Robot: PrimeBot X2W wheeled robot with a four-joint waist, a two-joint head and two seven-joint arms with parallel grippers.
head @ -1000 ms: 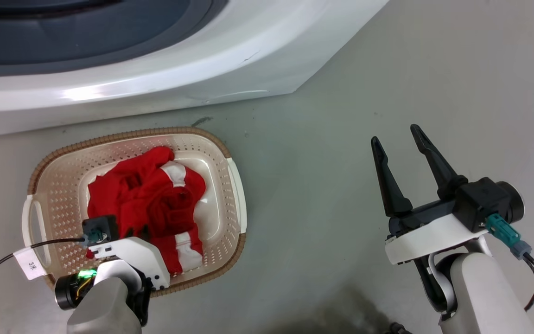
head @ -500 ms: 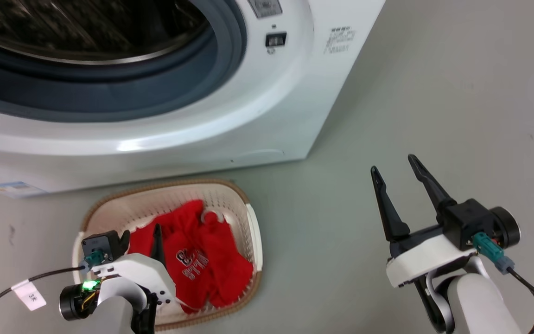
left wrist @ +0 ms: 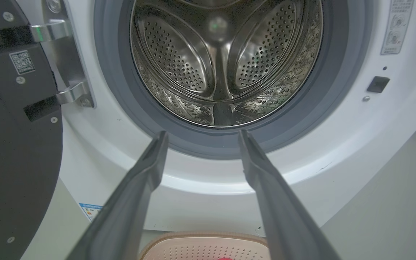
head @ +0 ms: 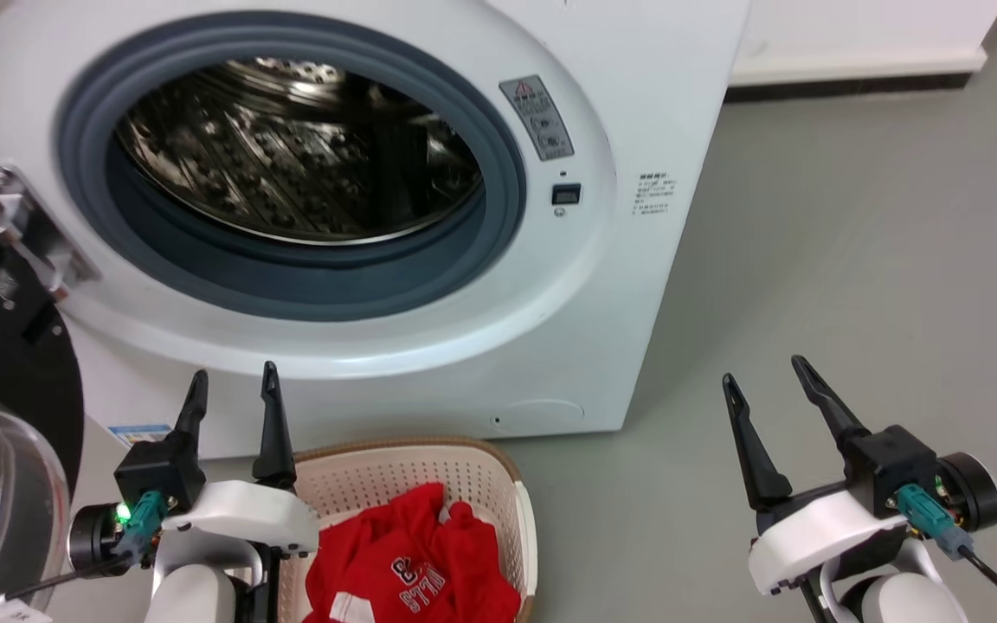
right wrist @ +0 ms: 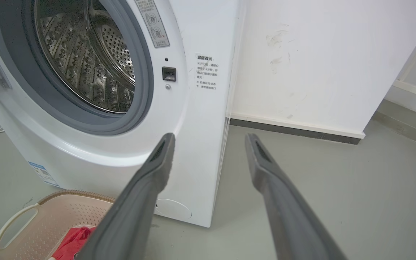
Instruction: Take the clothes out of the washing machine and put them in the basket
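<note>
Red everywhere in basket [head: 395,480]: seeing clothes [head: 412,567] piled there, parked below washing machine [head: 620,260] mouth for short drops. Holding left tool [head: 234,370] and right tool [head: 762,368] released, empty; seeing bare drum [head: 291,156].

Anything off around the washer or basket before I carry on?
Nothing stands out. The red clothes lie inside the basket, which sits upright before the washer. The drum shows bare steel, and the door stands open at left. The left gripper and right gripper are open, holding nothing.
</note>
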